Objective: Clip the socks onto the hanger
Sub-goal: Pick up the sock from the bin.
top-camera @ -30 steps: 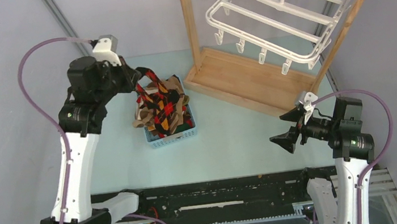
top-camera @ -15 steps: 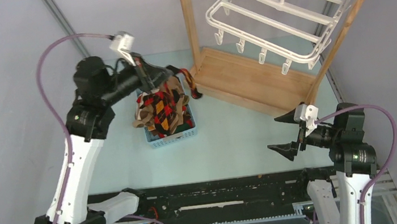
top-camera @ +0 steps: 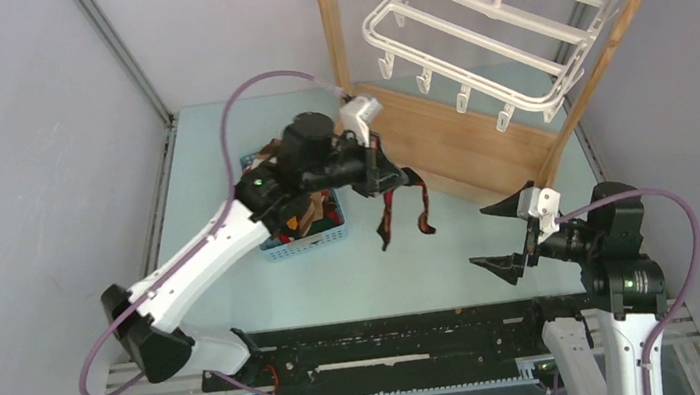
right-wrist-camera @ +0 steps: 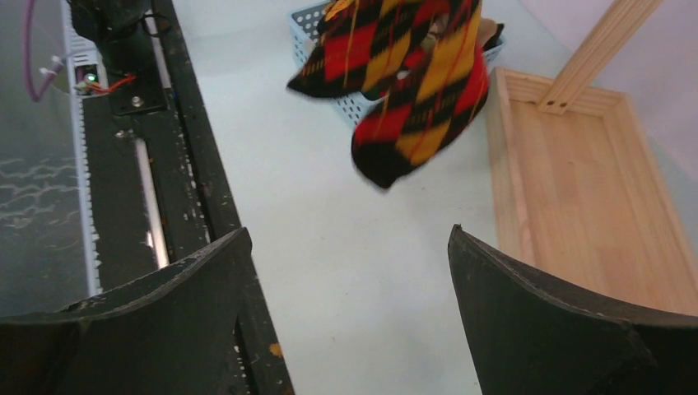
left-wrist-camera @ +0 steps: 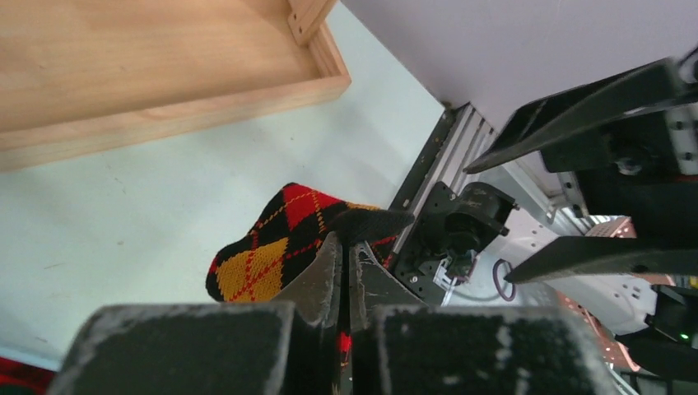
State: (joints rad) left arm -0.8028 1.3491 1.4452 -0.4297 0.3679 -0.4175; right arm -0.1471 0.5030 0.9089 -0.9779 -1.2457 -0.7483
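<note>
The left pincer [top-camera: 381, 173] is clamped on one argyle sock [top-camera: 399, 203], which dangles above the middle of the surface, just off the base of the wooden stand [top-camera: 440, 146]. The right pincer [top-camera: 492, 236] stands wide near the right edge. The hanger [top-camera: 430, 59] hangs over the far right corner. Recommended procedure: the right pincer takes the free end, so the fabric is taut when it meets a clip [top-camera: 463, 98].

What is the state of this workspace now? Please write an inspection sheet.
Surface: pale green table, no spills seen.
Job's things: argyle sock hangs from left gripper above the table; more socks in blue basket; white hanger on wooden stand, clips empty.
Clutter: nothing seen.
Grippers: left shut on the sock; right gripper open, empty.
Cables: purple cable loops over each arm, no snag seen.
Surroundings: grey walls, black rail at near edge.
</note>
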